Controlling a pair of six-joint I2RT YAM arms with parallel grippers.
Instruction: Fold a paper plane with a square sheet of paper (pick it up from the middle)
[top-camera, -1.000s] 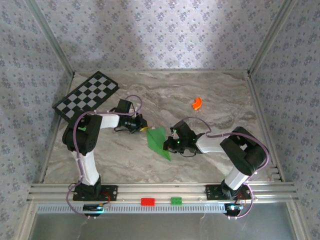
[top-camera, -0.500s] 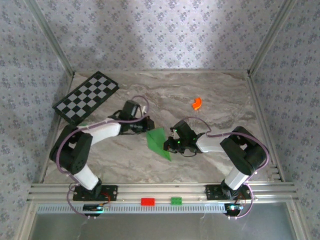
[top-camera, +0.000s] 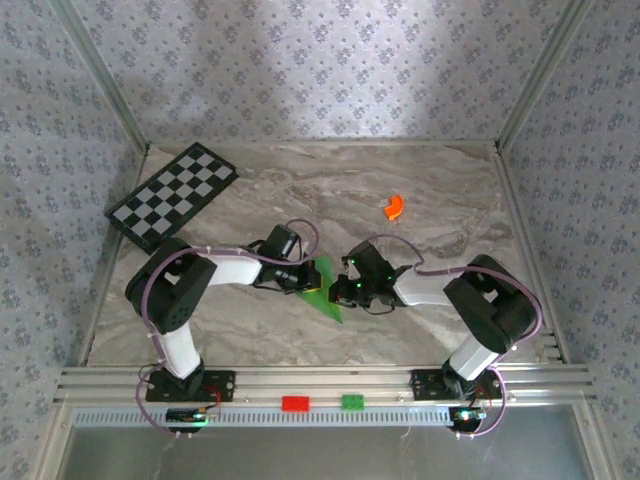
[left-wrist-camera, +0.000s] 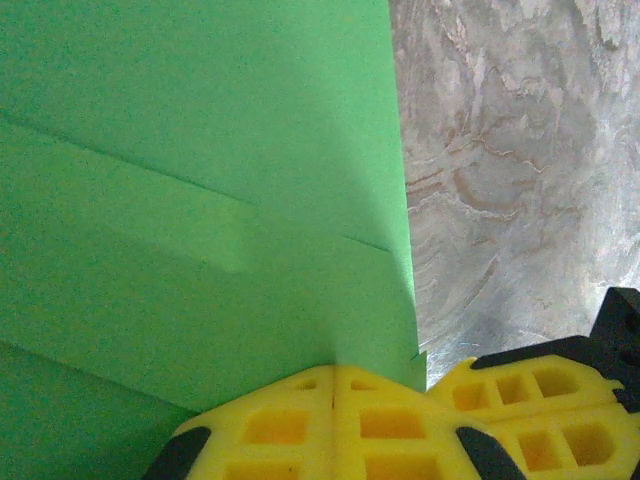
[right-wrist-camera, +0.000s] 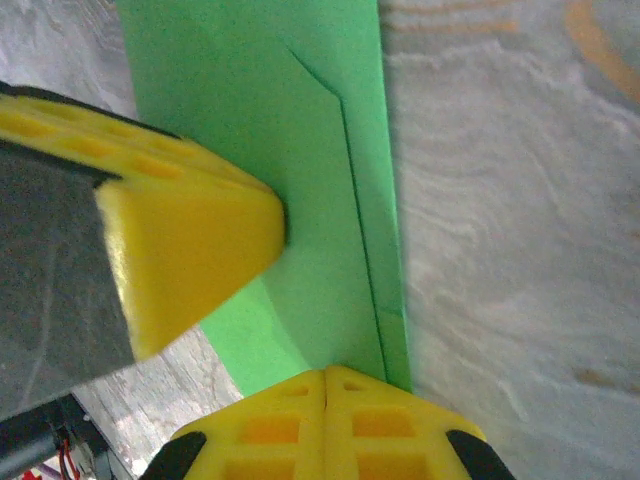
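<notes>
Pressing with left gripper (left-wrist-camera: 334, 388) and right gripper (right-wrist-camera: 326, 388) both clenched, tips on the folded green paper (left-wrist-camera: 190, 200) stretching ahead, I'd drag firmly along the crease while one tip pins the layers.

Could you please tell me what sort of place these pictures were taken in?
Probably a robot test cell, not a home: a left arm and right arm bolted to an aluminium rail, a marble-look table boxed in by patterned wall panels, and props like a checkered board.

paper plane (top-camera: 327, 292) | bright green, part-folded, layered creases | flat, centre of table (top-camera: 430, 190)
</notes>
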